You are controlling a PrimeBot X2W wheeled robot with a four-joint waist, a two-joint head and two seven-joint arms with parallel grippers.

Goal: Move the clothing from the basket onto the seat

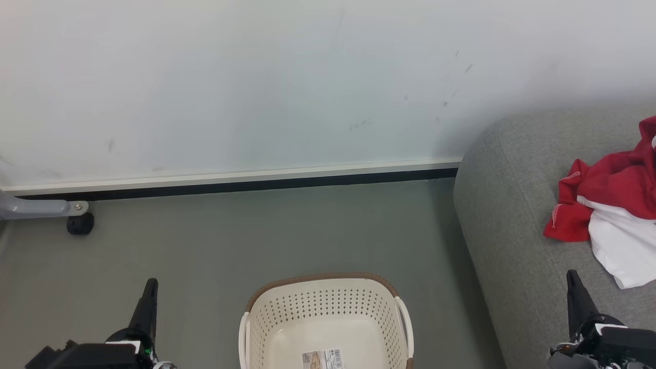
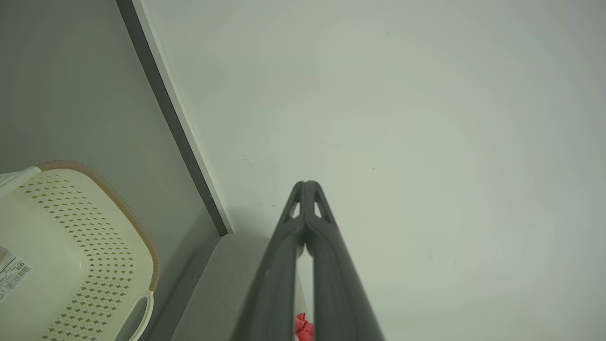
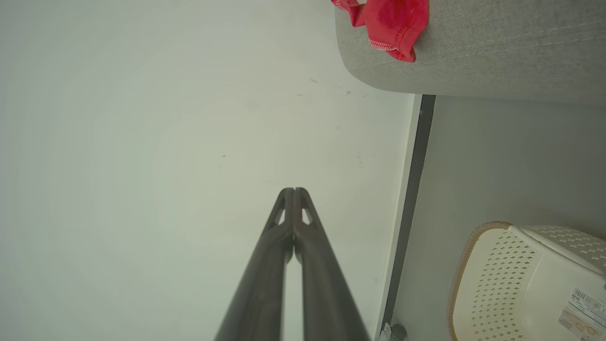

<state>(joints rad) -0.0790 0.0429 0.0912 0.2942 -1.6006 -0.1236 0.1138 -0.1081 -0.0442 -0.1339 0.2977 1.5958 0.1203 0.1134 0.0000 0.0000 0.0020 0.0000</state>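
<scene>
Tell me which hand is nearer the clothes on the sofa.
Right. The right hand is by the sofa, just short of the clothes; the left hand is out over the floor, on the far side of the basket.

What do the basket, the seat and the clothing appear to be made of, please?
Basket: probably moulded plastic, cream with a slight sheen, given its regular punched holes and smooth bottom.
Seat: grey woven upholstery, matte, with a fine textile grain.
Clothing: soft fabric, red with white stitched hems, plus white cloth. It lies in loose folds.
</scene>
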